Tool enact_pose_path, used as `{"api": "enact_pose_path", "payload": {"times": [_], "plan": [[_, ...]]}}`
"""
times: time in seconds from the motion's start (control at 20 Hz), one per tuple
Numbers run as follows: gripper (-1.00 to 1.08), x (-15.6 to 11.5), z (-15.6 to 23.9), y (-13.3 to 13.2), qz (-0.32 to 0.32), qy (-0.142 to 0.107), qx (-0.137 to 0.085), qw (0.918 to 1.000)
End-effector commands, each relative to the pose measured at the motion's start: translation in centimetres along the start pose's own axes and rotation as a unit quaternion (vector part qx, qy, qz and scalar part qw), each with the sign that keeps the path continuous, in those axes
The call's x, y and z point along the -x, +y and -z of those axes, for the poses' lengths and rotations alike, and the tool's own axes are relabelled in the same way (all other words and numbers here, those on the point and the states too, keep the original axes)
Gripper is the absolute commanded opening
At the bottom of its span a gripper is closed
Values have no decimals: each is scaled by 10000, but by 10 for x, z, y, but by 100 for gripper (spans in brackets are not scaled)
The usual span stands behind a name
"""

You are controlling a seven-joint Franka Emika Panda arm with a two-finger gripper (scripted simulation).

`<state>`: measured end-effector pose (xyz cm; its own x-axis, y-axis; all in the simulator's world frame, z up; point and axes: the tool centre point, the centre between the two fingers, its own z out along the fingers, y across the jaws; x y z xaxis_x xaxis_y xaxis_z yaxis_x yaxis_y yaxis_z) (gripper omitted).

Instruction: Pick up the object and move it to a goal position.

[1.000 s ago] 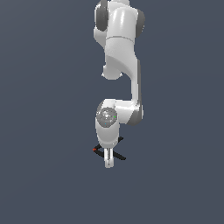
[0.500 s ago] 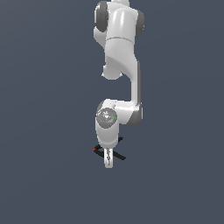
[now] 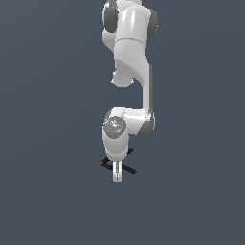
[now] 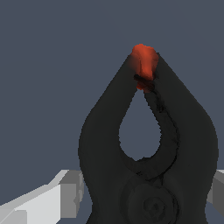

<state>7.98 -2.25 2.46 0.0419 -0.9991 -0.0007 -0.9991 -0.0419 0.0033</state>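
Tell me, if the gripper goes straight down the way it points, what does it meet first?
Probably the black spring clamp. In the wrist view it lies right between the gripper fingers, very near. Whether the fingers already touch it, I cannot tell.

Between the earlier pictures and now, very little has changed in the exterior view. The gripper (image 3: 116, 178) has not come down any more over the clamp (image 3: 125, 167), so its fingers (image 3: 116, 173) now reach about as low past the black body as one second ago. The wrist has not sunk either. The clamp itself has not shifted in any way I can see, and its red tip (image 3: 102, 162) points as before.
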Motion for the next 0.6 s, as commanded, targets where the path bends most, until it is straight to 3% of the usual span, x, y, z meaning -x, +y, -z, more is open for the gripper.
{"api": "enact_pose_path", "payload": {"times": [0.0,0.55], "plan": [[-100,-6,8,2,-4,1,-16,10000],[-100,-63,76,35,-7,-12,-16,10000]]}}
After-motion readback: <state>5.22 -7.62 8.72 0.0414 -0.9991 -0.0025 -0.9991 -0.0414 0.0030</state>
